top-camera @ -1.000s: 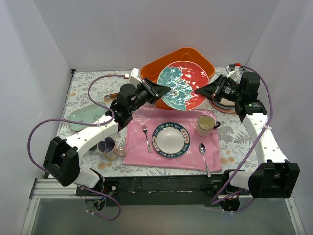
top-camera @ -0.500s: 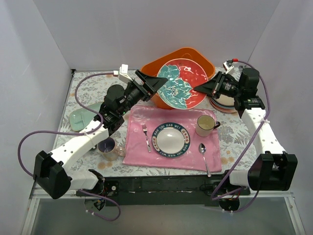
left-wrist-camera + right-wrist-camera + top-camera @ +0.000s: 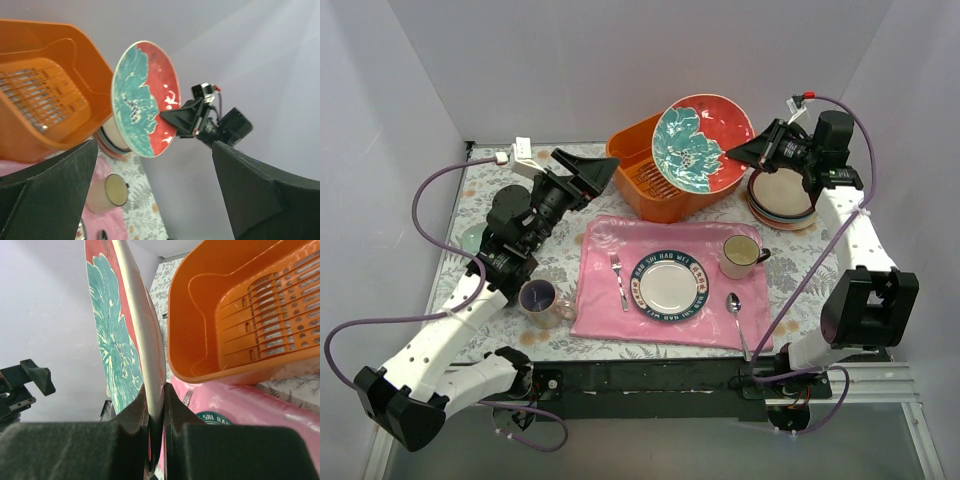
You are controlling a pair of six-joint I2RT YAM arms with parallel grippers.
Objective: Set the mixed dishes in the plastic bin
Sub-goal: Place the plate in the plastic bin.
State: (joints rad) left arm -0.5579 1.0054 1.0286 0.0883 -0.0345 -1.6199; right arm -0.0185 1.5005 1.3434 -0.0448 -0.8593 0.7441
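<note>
The teal floral and red plate stands on edge in the air over the right end of the orange plastic bin. My right gripper is shut on its rim, one finger on each face. My left gripper is open and holds nothing, just left of the bin. From the left wrist I see the plate and the bin's ribbed floor. More plates sit stacked under the right arm. A lavender-lined mug stands at the near left. A mint plate shows behind the left arm.
A pink mat carries a white plate with a lettered rim, a fork, a spoon and a cream mug. White walls close in at the left, back and right.
The left gripper opened, let go of the plate and drew back to the left. The right gripper kept hold of the plate and moved it a little toward the back.
</note>
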